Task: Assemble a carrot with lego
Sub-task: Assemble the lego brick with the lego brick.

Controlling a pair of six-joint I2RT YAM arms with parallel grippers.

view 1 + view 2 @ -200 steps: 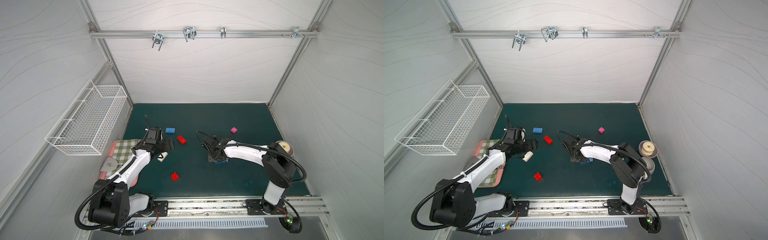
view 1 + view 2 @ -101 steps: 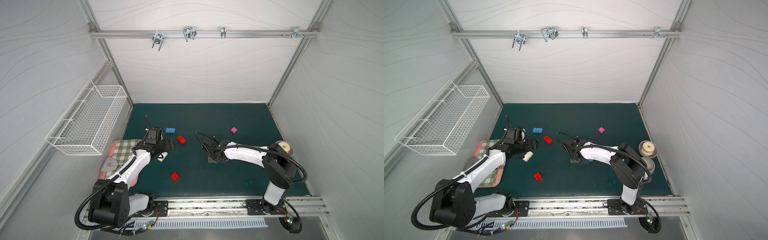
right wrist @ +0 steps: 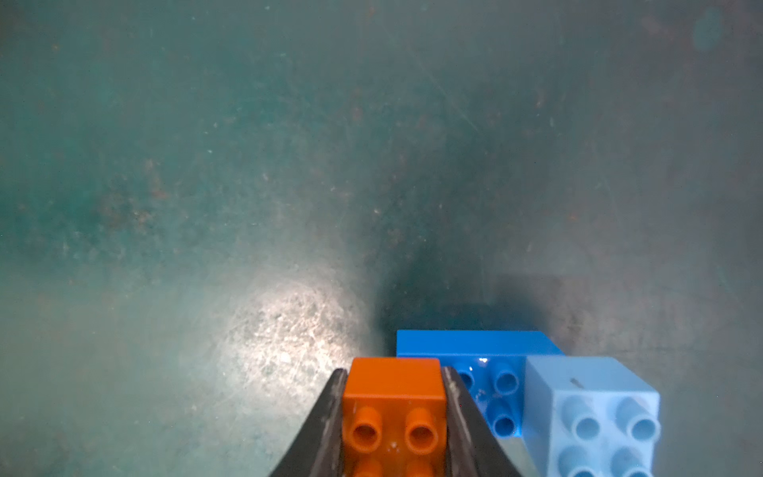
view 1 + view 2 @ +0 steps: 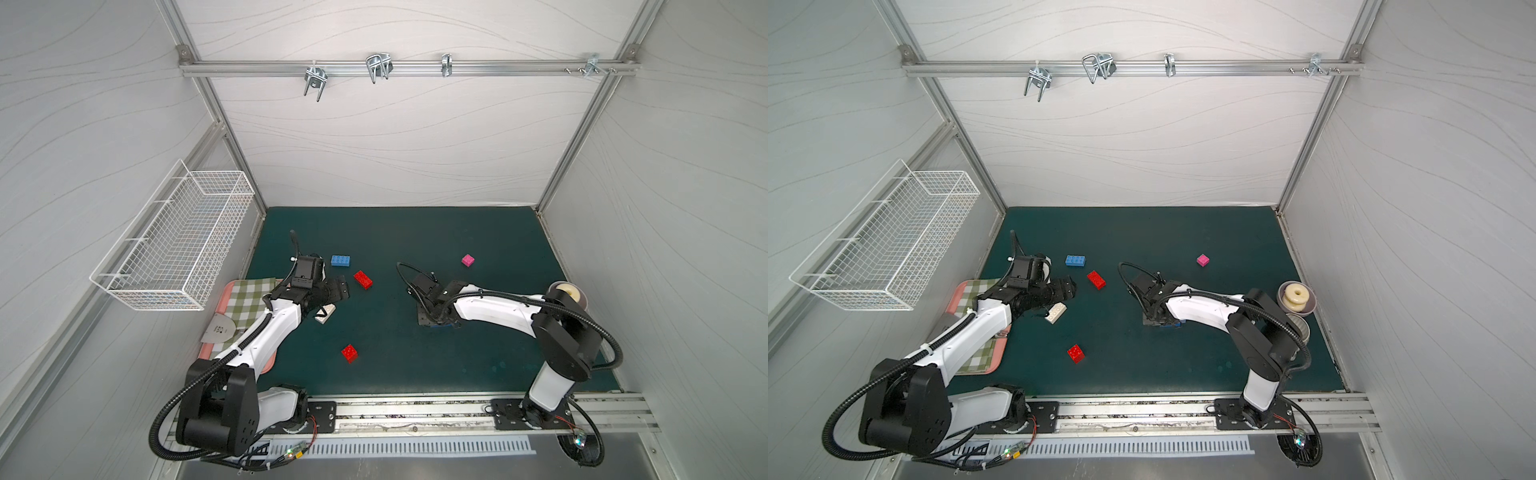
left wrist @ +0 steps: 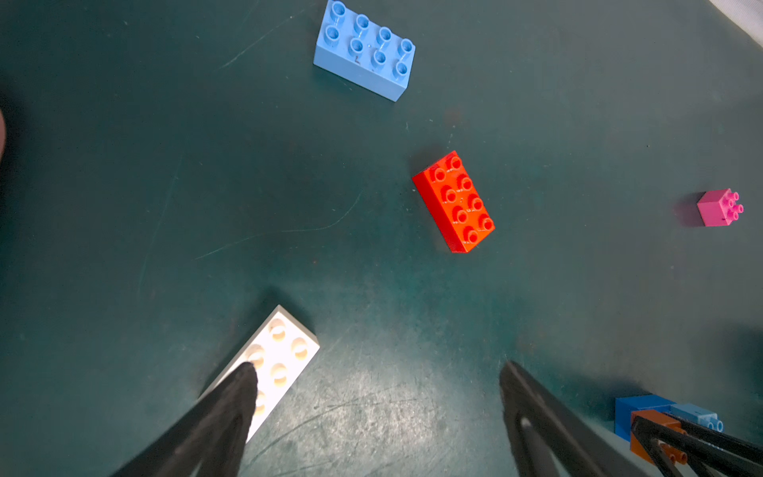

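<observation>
The right jaws are clamped on a small orange brick [image 3: 394, 396], held at one end of a dark-blue brick [image 3: 475, 345] whose other end carries a light-blue brick [image 3: 590, 396]. This start of the carrot [image 4: 441, 326] lies on the green tabletop [image 4: 415, 232], right of centre. The left jaws stand wide apart and empty, one finger over a white brick [image 5: 285, 351]. Lying loose are a long red brick [image 4: 363, 279], a smaller red brick [image 4: 349, 353], a mid-blue brick [image 4: 340, 260] and a pink brick [image 4: 468, 260].

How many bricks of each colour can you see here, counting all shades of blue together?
Red bricks: 2
Blue bricks: 3
Orange brick: 1
Pink brick: 1
White brick: 1
Total: 8
</observation>
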